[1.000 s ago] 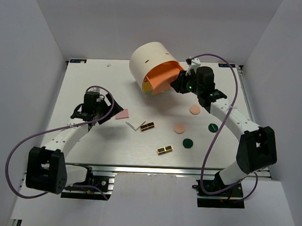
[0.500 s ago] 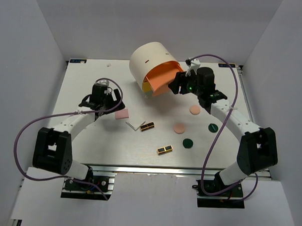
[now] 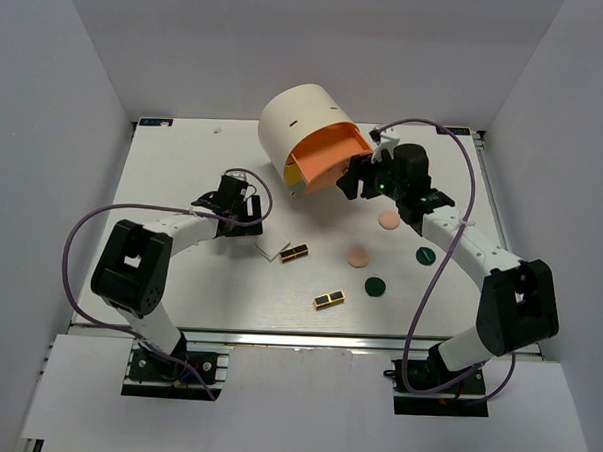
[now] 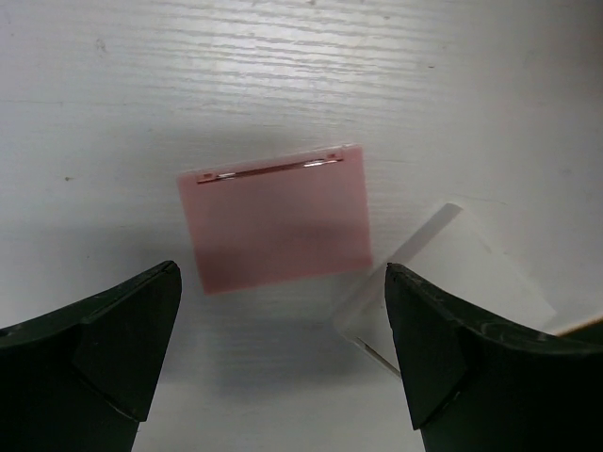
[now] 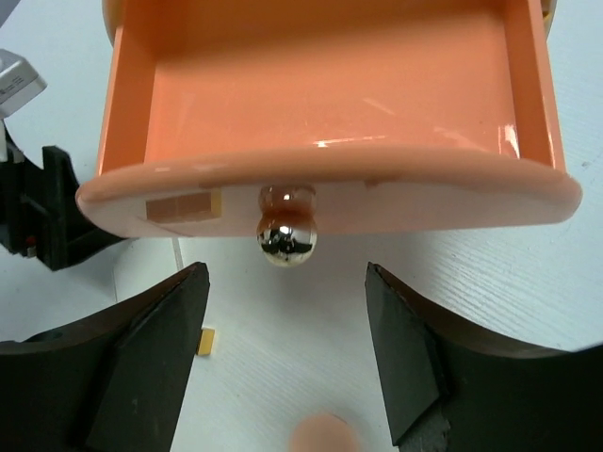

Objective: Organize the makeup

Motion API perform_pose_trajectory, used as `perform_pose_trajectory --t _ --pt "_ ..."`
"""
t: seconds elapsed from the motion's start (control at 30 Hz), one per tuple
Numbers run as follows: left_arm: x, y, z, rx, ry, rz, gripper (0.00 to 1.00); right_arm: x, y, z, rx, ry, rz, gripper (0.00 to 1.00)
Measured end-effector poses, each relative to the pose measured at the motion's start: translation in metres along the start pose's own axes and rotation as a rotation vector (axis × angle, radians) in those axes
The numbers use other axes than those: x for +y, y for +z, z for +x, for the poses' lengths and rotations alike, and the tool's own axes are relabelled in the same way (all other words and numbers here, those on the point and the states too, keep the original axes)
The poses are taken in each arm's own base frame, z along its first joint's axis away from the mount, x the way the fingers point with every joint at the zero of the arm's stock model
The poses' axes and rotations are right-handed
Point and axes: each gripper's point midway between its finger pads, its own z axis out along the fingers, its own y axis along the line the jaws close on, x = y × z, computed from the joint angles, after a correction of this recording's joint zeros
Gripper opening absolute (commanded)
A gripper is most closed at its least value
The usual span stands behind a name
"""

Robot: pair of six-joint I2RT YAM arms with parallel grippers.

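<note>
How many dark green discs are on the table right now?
2. One dark green disc lies front of centre, just right of a black-and-gold palette. A second dark green disc sits farther right and a little farther back. More may be hidden from view.

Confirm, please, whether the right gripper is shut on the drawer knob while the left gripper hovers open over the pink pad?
Not quite: the right gripper is open and clear of the knob, as the right wrist view shows. The left gripper does hover open over the pink pad.
</note>
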Motion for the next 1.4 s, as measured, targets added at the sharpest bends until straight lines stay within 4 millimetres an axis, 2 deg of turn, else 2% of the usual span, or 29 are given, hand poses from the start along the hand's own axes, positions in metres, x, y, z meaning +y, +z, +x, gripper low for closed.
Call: perform_pose_trajectory --t 0.23,0.37,0.73,1.0,1.1,1.13,1.23,1.27,1.33,1.4 --pt "0.016 0.008 0.0 0.001 -0.007 -0.108 0.98 0.004 -0.013 -0.004 -0.02 -0.019 -0.006 0.81" --pt "0.013 0.015 -0.006 -0.01 -0.017 -0.119 0.96 0.007 -0.021 -0.011 -0.041 -0.041 -0.01 0.82" --pt "0.01 0.025 -0.004 -0.016 -0.033 -0.134 0.95 0.004 -0.033 -0.003 -0.039 -0.07 -0.002 0.83" --pt "0.013 0.027 -0.005 -0.024 -0.048 -0.169 0.87 0.002 -0.036 -0.006 -0.048 -0.082 0.004 0.83" --pt "0.014 0.027 -0.005 -0.027 -0.055 -0.176 0.77 0.001 -0.038 -0.007 -0.053 -0.086 0.007 0.83" --pt "0.015 0.027 -0.006 -0.029 -0.057 -0.179 0.65 0.001 -0.038 -0.008 -0.053 -0.087 0.008 0.84" --pt "0.015 0.027 -0.006 -0.032 -0.06 -0.18 0.41 0.001 -0.039 -0.008 -0.055 -0.094 0.006 0.84" --pt "0.015 0.027 -0.006 -0.033 -0.061 -0.181 0.28 0.001 -0.04 -0.008 -0.053 -0.1 0.005 0.85" --pt "0.015 0.026 -0.006 -0.034 -0.063 -0.182 0.15 0.003 -0.041 -0.007 -0.046 -0.11 -0.006 0.88" --pt "0.015 0.024 -0.005 -0.029 -0.065 -0.183 0.12 0.006 -0.044 -0.005 -0.043 -0.135 -0.024 0.89"
